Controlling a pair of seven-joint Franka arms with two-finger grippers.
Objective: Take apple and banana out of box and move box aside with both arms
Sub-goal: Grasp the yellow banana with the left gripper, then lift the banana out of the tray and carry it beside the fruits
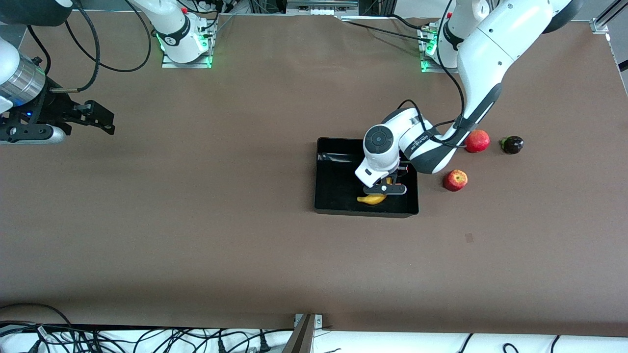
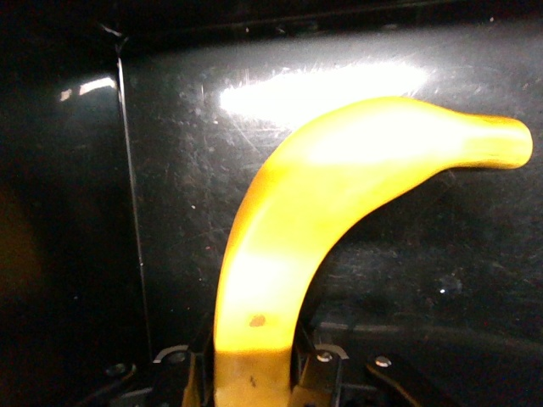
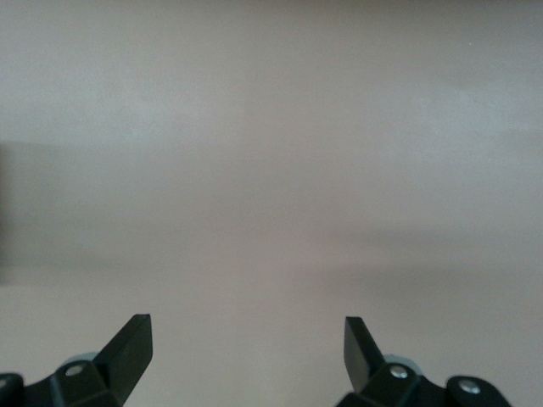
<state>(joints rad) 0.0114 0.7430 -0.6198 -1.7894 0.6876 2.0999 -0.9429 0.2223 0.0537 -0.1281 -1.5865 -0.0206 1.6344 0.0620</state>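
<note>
The black box (image 1: 365, 212) lies in the middle of the table. My left gripper (image 1: 381, 191) is down inside it, shut on the yellow banana (image 1: 372, 199), which lies low over the box's floor near the wall nearest the front camera. In the left wrist view the banana (image 2: 339, 178) curves away from the gripper (image 2: 252, 377) over the glossy box floor (image 2: 170, 186), with a finger on each side of it. The red apple (image 1: 455, 180) sits on the table beside the box, toward the left arm's end. My right gripper (image 1: 100, 121) waits open and empty over bare table (image 3: 248, 339).
A round red fruit (image 1: 477, 141) and a small dark fruit with a green stem (image 1: 511, 144) lie on the table farther from the front camera than the apple, beside the left arm. Cables hang along the table's front edge.
</note>
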